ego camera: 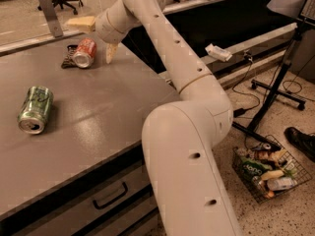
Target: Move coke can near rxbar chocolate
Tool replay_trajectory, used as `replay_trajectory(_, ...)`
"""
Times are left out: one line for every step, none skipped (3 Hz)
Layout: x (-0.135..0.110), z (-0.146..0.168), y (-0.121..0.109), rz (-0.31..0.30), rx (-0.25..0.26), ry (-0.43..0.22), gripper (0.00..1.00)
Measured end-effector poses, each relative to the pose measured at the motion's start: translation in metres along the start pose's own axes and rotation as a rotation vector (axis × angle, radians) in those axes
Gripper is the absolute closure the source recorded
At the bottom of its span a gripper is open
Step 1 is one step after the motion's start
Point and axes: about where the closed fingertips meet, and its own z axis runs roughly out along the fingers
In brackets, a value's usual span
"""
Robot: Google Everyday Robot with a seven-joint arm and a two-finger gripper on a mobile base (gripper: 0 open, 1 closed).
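Note:
The coke can (85, 52), red-orange with white lettering, lies on its side on the grey table (98, 117) at the far side. It rests against the rxbar chocolate (68, 56), a dark flat wrapper just left of it and partly hidden by it. My gripper (97, 37) hovers above and to the right of the can with its pale fingers (81, 22) spread wide apart. It is open and holds nothing.
A green can (35, 108) lies on its side at the table's left. A wire basket (267, 173) of packages sits on the floor at the right, near a tripod stand (275, 90) and a shoe (301, 140). Drawers run below the table's front edge.

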Motion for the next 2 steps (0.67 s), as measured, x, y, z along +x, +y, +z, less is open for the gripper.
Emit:
replay_trajectory(-0.003, -0.01, -0.02, -0.088, 0.032, 0.02, 0.0)
replay_trajectory(-0.011, -0.022, -0.04, -0.173, 0.063, 0.039, 0.0)
